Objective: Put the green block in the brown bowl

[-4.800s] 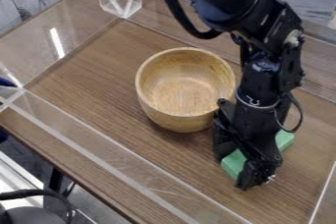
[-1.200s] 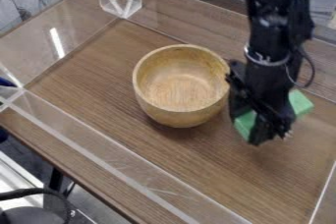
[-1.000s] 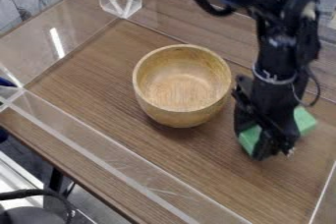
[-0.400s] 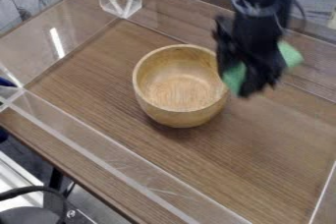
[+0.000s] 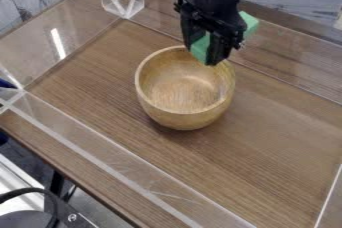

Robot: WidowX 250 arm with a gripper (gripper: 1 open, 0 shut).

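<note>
End effector [image 5: 214, 44] clamped on the green block [image 5: 221, 34], held in the air over the brown bowl's [image 5: 186, 88] far rim. Bowl is round, thick-walled, grained wood, on the wood-grain desk [image 5: 94, 72] with open surface all around it.

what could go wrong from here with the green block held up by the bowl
1. The end effector is shut on the green block over the far rim of the brown bowl, not its middle. Released here, the block could strike the rim and tumble onto the table.
2. The block is shorter than the bowl is wide, but dropped at a slant it may lean on the rim instead of settling inside.
3. Lowering here could knock the bowl.
</note>
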